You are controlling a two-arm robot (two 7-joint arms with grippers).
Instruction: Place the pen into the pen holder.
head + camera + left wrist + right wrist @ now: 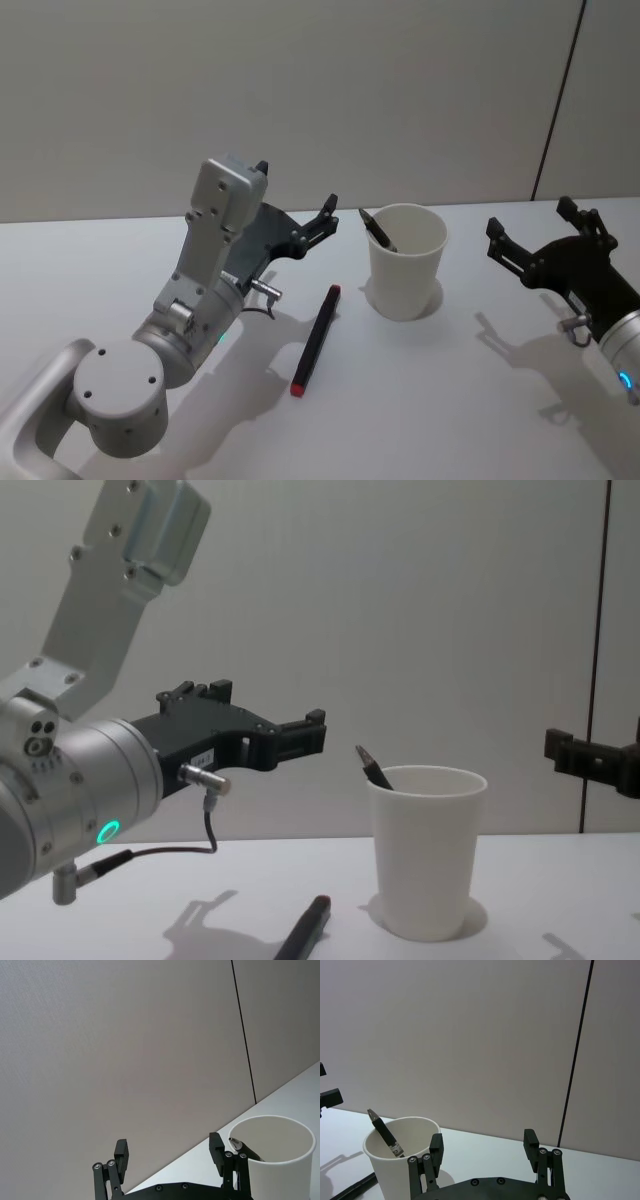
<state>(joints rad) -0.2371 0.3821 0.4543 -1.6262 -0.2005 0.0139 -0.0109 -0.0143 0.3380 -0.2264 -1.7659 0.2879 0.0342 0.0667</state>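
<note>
The pen holder (406, 270), a white paper cup (425, 852), stands upright on the table between my two arms. A dark pen (378, 229) leans inside it, tip above the rim (384, 1132) (244, 1149). A second pen (315, 340), black with red ends, lies flat on the table to the left of the cup (305, 932). My left gripper (296, 190) hovers above and behind that lying pen, open and empty, pointing toward the back wall. To the cup's right my right gripper (531, 218) is raised off the table, open and empty (483, 1141).
The white table (450, 400) runs back to a plain grey wall (400, 90) with a dark vertical seam at the right. My left arm's grey elbow housing (225, 200) rises over the near left of the table.
</note>
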